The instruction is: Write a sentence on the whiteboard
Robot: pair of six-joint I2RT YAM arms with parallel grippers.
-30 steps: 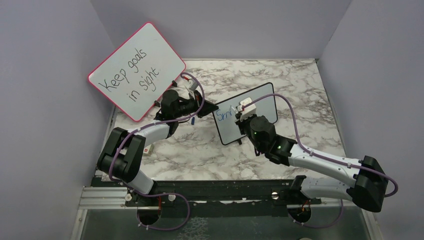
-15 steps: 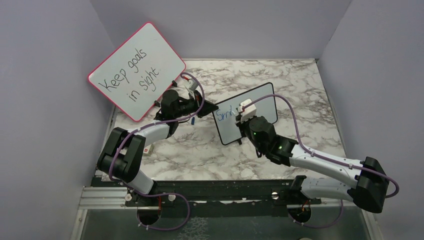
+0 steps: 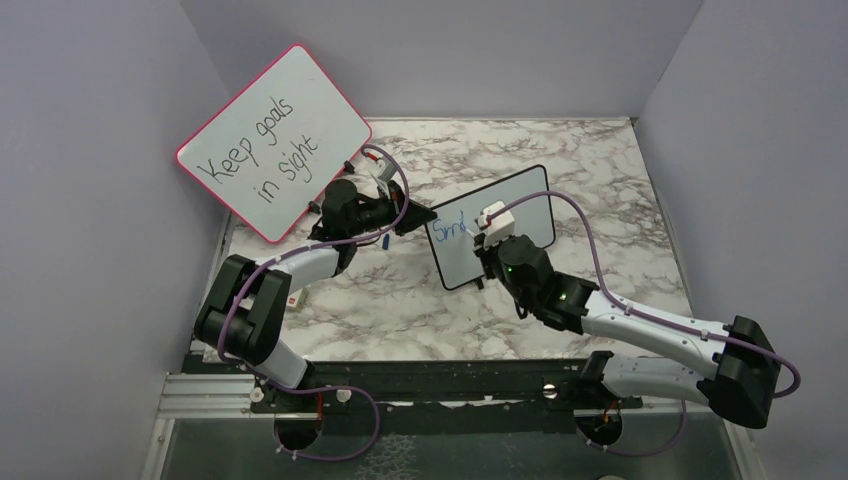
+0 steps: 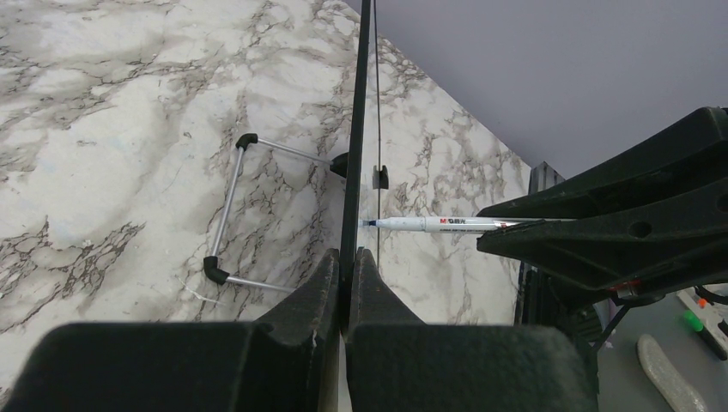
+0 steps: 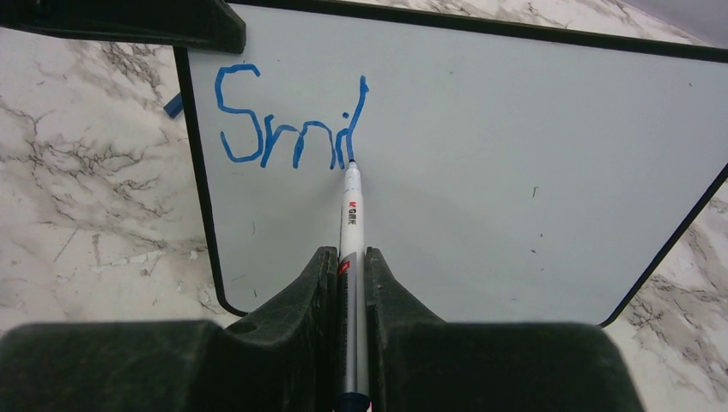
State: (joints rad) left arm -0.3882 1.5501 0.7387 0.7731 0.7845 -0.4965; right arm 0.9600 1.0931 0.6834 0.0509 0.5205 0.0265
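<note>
The small black-framed whiteboard [image 3: 520, 215] stands tilted mid-table; it also shows in the right wrist view [image 5: 515, 172] and edge-on in the left wrist view [image 4: 356, 129]. Blue writing [image 5: 292, 120] on it reads "Smil". My left gripper [image 3: 415, 220] [image 4: 347, 262] is shut on the board's left edge. My right gripper [image 3: 482, 232] [image 5: 350, 257] is shut on a white marker [image 5: 352, 215], whose tip touches the board at the foot of the "l". The marker also shows in the left wrist view [image 4: 438, 224].
A larger red-framed board [image 3: 275, 140] reading "Keep goals in sight" leans at the back left wall. The small board's wire stand [image 4: 225, 215] rests on the marble table [image 3: 400, 300]. A blue marker cap [image 3: 385, 241] lies by the left gripper. Grey walls close in three sides.
My right gripper has moved the marker slightly down the board, and the blue "l" stroke has been added after "Smi". The left arm has not moved.
</note>
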